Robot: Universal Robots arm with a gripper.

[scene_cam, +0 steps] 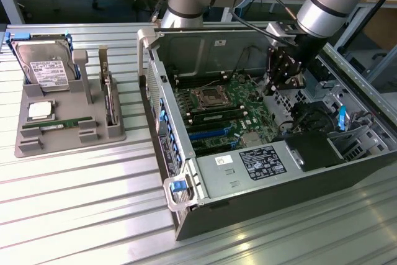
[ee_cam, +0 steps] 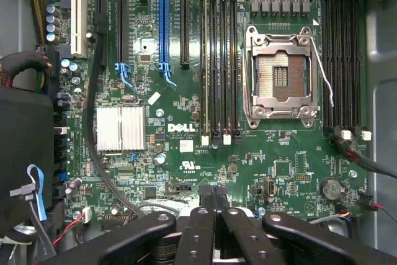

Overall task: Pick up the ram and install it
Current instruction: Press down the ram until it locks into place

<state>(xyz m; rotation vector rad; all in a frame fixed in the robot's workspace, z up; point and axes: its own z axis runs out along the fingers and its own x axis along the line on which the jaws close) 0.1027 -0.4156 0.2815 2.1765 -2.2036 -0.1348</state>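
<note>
The ram (scene_cam: 54, 125) is a thin green stick lying flat in a slot of the grey holder tray (scene_cam: 68, 144), at the exterior view's left, well away from the arm. My gripper (scene_cam: 273, 85) hangs over the open computer case, above the motherboard (scene_cam: 229, 107). In the wrist view its black fingers (ee_cam: 208, 206) press together with nothing between them, pointing at the green board near the black memory slots (ee_cam: 222, 60) and the bare processor socket (ee_cam: 280, 76).
The tray also holds a silver hard drive (scene_cam: 42, 66), a square processor chip (scene_cam: 39, 111) and an upright card (scene_cam: 110, 97). The case walls (scene_cam: 155, 79), power supply (scene_cam: 248, 166), cables (scene_cam: 310, 116) and a blue latch (scene_cam: 178, 185) hem in the board.
</note>
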